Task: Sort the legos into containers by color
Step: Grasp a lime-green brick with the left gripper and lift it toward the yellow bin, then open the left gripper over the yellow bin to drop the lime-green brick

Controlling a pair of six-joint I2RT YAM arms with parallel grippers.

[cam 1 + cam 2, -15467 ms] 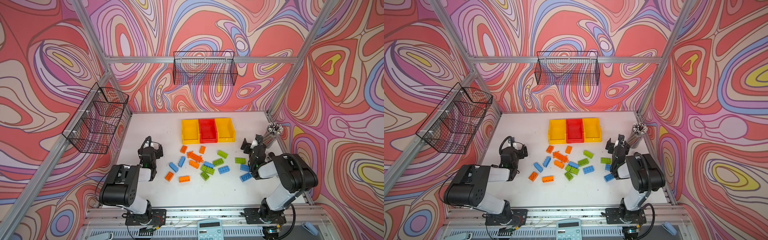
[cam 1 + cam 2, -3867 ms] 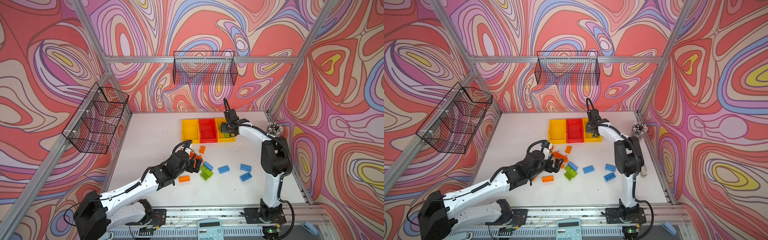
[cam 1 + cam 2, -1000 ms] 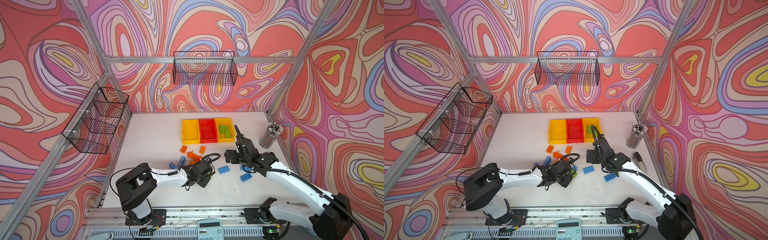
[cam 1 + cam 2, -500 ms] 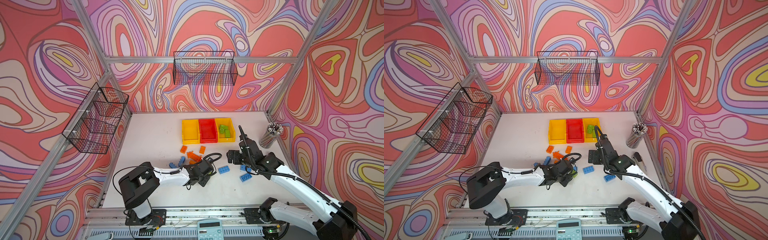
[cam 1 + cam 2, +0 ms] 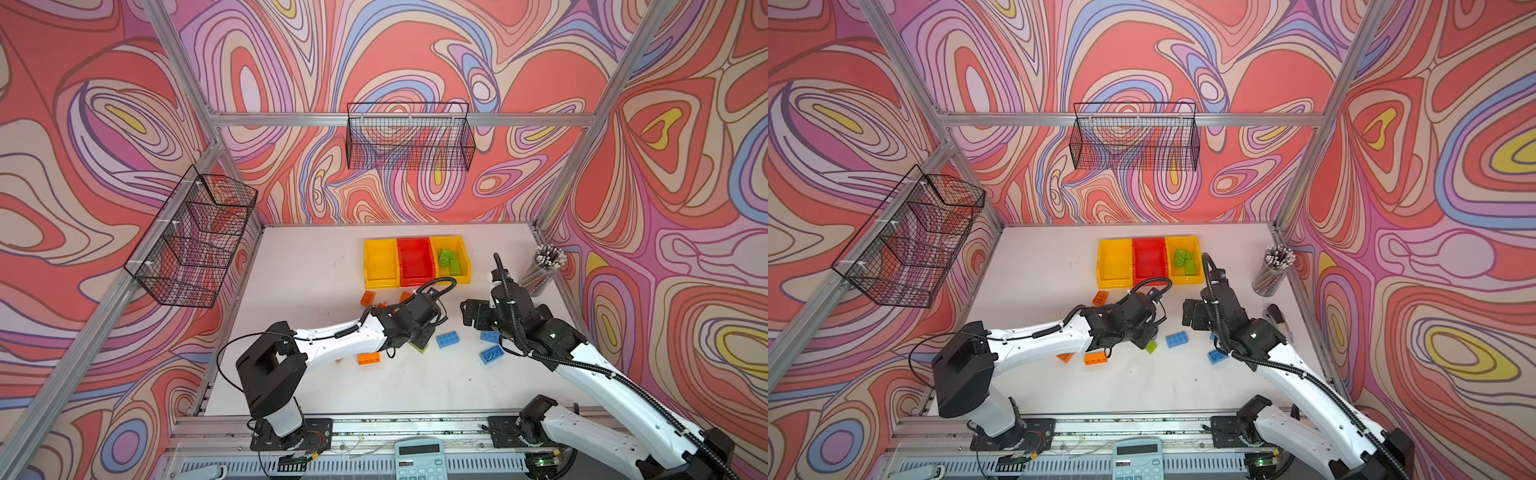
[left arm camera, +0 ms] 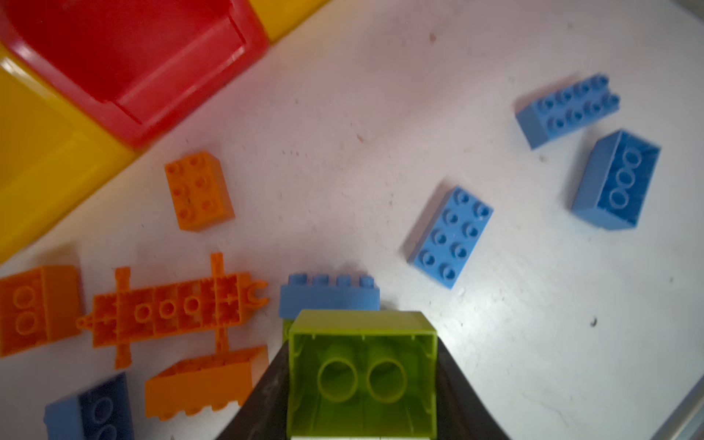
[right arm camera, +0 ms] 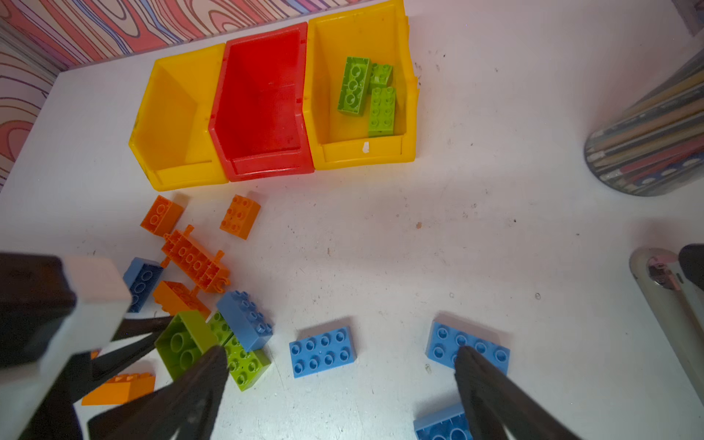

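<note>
I've got the left gripper (image 6: 362,384) clamped on a lime green brick (image 6: 362,331), low on the near side of the red bin (image 5: 414,261), the right gripper (image 5: 473,313) alongside, jaws wide.

Open white table (image 5: 1050,266) left of the bins (image 5: 1115,284); pencil cup (image 5: 1271,272) at the right edge

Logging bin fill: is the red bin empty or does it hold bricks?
Empty. The right wrist view shows only bare floor in the red bin; three lime green bricks lie in the yellow bin beside it.
</note>
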